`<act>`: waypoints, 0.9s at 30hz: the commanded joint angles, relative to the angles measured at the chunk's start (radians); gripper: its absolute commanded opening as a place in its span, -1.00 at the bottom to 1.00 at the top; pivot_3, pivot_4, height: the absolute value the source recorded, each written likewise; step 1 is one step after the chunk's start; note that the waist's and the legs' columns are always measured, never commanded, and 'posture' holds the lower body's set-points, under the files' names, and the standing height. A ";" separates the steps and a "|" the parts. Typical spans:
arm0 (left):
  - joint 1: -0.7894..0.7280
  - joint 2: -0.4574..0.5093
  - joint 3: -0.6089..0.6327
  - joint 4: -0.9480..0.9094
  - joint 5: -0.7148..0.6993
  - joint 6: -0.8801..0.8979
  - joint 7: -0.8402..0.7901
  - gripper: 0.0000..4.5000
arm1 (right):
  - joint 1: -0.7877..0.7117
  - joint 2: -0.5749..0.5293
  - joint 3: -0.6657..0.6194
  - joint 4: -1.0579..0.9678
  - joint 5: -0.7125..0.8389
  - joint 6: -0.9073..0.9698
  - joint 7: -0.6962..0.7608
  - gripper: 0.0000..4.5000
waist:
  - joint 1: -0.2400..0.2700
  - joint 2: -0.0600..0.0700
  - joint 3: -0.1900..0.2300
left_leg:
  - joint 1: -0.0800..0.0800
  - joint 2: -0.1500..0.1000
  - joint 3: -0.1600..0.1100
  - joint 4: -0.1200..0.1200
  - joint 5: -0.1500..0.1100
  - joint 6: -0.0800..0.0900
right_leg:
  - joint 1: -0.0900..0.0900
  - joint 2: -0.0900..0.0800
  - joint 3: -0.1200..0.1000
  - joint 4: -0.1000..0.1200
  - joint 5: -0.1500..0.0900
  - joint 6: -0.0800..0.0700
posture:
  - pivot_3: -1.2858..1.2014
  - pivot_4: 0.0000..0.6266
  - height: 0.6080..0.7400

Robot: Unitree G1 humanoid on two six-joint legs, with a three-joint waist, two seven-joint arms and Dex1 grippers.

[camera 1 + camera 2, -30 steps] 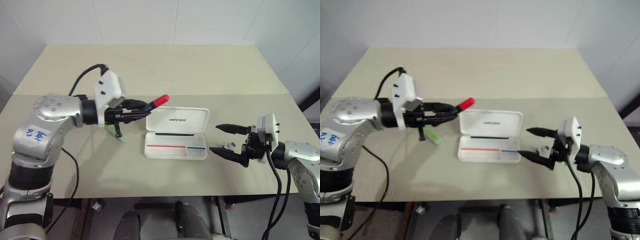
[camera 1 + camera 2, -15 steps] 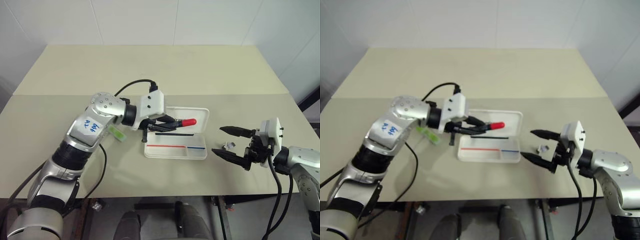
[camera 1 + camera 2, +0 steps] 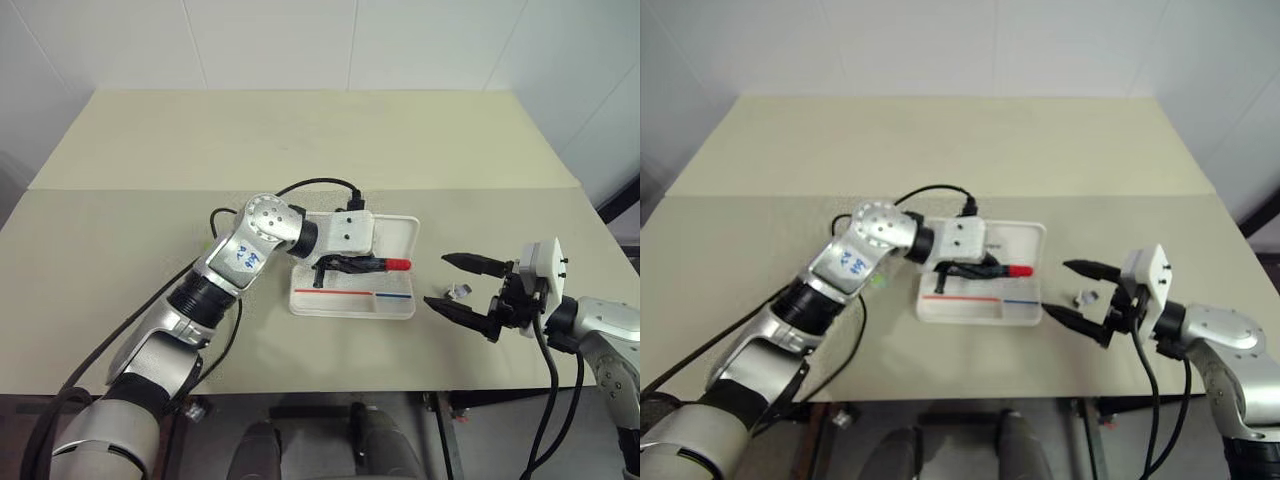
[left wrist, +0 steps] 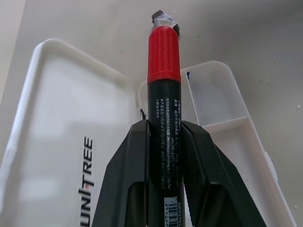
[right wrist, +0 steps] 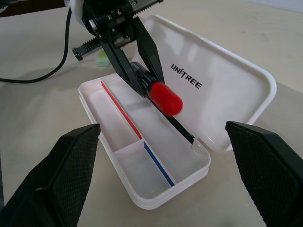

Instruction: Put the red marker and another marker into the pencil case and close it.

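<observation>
Between the left gripper's [image 4: 163,142] two black fingers [image 4: 130,165] the red marker [image 4: 163,94] is clamped by its black barrel, its red cap sticking out past the tips. The marker hangs just above the open pencil case [image 3: 352,300], over the tray with the red and blue stripes, with its cap pointing toward the robot's right. The case's lid is tilted open behind the tray, lettering up. A green highlighter [image 5: 101,57] lies on the table just beyond the case's left end, partly hidden by the left arm. Just to the right of the case, the right gripper [image 3: 468,290] hovers with its fingers [image 3: 470,263] spread wide and empty, and a small pale scrap [image 3: 452,291] lies between them.
</observation>
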 commanded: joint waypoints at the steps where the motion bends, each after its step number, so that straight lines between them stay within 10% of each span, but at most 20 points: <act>1: -0.029 -0.021 -0.006 0.016 0.040 -0.018 0.012 -0.73 | 0.015 0.001 -0.040 -0.042 0.019 -0.019 -0.010 1.00 | 0.000 0.000 0.000 | 0.000 0.000 0.000 0.000 0.000 0.000 | 0.000 0.000 0.000 0.000 0.000 0.000 | 0.03 -0.52 1.00; 7: -0.036 -0.050 -0.001 0.056 0.088 -0.030 0.028 -0.73 | 0.018 0.002 -0.037 -0.047 0.019 -0.018 -0.019 1.00 | 0.000 0.000 0.000 | 0.000 0.000 0.000 0.000 0.000 0.000 | 0.000 0.000 0.000 0.000 0.000 0.000 | 0.03 -0.52 1.00; 19: -0.028 -0.076 0.031 0.052 0.097 -0.033 0.038 0.99 | 0.006 -0.001 -0.030 -0.040 0.017 -0.016 -0.023 1.00 | 0.000 0.000 0.000 | 0.000 0.000 0.000 0.000 0.000 0.000 | 0.000 0.000 0.000 0.000 0.000 0.000 | 0.03 -0.52 1.00; 27: -0.003 -0.020 0.110 -0.080 0.039 0.053 0.014 0.99 | -0.001 -0.001 -0.025 -0.037 0.017 -0.014 -0.017 1.00 | -0.001 0.000 0.000 | 0.000 0.000 0.000 0.000 0.000 0.000 | 0.000 0.000 0.000 0.001 0.000 0.000 | 0.03 -0.52 1.00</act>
